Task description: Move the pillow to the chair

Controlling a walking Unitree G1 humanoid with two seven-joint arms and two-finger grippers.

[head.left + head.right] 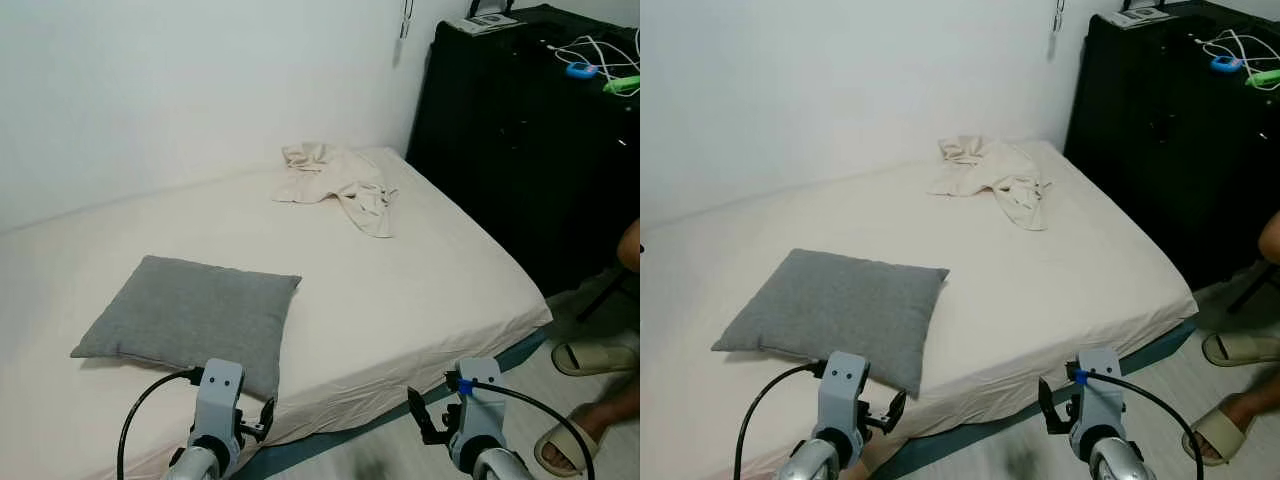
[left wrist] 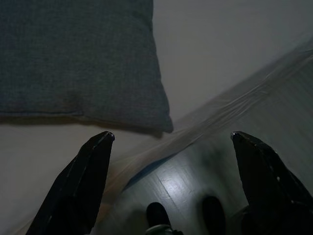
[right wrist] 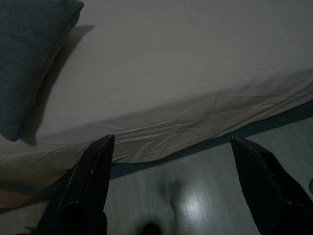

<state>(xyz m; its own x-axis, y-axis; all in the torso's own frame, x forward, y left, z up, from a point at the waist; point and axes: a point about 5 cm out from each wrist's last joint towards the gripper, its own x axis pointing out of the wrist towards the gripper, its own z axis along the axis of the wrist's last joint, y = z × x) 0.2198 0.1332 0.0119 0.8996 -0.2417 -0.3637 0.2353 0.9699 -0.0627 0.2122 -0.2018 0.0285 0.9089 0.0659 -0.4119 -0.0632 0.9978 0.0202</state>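
Near the front edge of the bed [image 1: 420,290], toward its left end, the grey pillow [image 1: 195,318] lies flat on the cream sheet, one corner close to the mattress edge. Both arms are raised at that edge, presumably squared up for a two-handed lift. The left gripper [image 2: 171,142] hangs just short of the pillow's near corner, fingers spread wide, holding nothing. The right gripper [image 3: 171,147] is over the floor beside the mattress edge, likewise wide open and empty. A crumpled cloth [image 1: 340,180] sits at the far right corner. A person's sandalled feet [image 1: 585,400] stand right of the bed.
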